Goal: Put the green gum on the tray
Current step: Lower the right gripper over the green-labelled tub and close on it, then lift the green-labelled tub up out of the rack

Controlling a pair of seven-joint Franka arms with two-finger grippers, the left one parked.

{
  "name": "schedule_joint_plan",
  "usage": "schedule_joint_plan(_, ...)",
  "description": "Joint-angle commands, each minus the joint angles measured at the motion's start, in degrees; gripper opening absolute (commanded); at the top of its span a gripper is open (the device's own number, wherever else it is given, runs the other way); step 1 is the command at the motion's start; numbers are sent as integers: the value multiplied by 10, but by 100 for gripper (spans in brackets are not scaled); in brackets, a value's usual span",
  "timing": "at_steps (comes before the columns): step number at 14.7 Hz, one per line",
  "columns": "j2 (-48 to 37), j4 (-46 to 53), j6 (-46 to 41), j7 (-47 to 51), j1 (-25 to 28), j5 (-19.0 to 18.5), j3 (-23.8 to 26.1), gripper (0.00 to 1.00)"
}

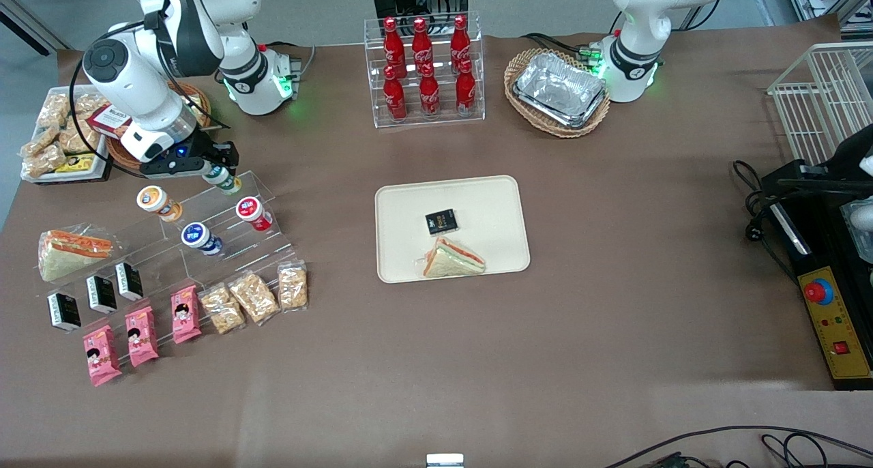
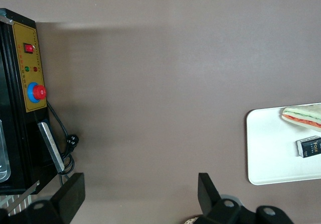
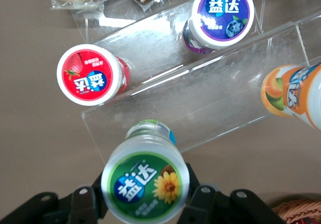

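The green gum [image 1: 223, 179] is a small canister with a green-rimmed lid printed with a yellow flower [image 3: 144, 184]. My right gripper [image 1: 217, 171] [image 3: 145, 196] is shut on it, one black finger on each side just under the lid. It hangs at the top step of a clear acrylic stand [image 1: 228, 219], toward the working arm's end of the table. The cream tray [image 1: 409, 209] [image 2: 271, 148] lies mid-table, well apart from the gripper. A wrapped sandwich [image 1: 453, 258] and a small black packet [image 1: 441, 222] lie on the tray.
On the stand's steps sit an orange-lidded canister [image 1: 155, 200] [image 3: 291, 96], a red-lidded one [image 1: 252, 211] [image 3: 90, 75] and a blue-lidded one [image 1: 198, 237] [image 3: 224, 9]. Snack packs [image 1: 256, 296] lie nearer the camera. A rack of cola bottles [image 1: 424, 69] and a wicker basket of foil trays [image 1: 558, 89] stand farther from the camera than the tray.
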Motion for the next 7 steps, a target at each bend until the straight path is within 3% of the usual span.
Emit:
schedule_joint_plan(1, -12, -5, -7, 5, 0, -1, -1, 41)
schedule_joint_plan(4, -11, 21, -28, 5, 0, 1, -1, 42)
schedule_joint_plan(7, -6, 94, -120, 5, 3, 2, 5, 42)
